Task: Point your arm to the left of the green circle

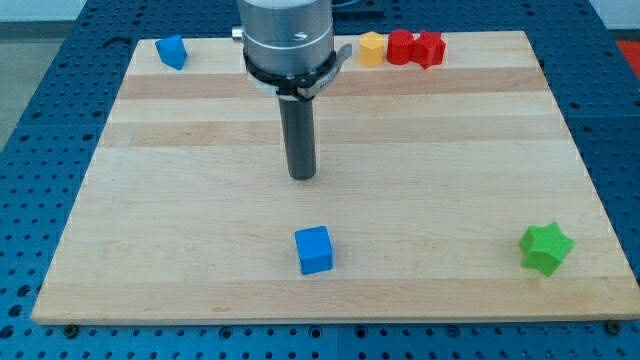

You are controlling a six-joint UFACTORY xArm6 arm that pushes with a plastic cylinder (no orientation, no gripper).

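my tip (303,176) sits mid wooden table (150,200), beyond the blue cube (314,249). no green circle visible; only a green star-shaped block (546,247), lower right. no end effector jaws. approach pending: slide right, stop left of it.

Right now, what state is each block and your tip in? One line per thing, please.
My tip: near the board's centre, touching no block, beyond the blue cube.
Blue cube: alone near the view's bottom edge.
Green star-shaped block: alone at the view's bottom right.
Blue block: alone at the view's top left.
Yellow block: top edge, against the red blocks.
Two red blocks: side by side, top edge.
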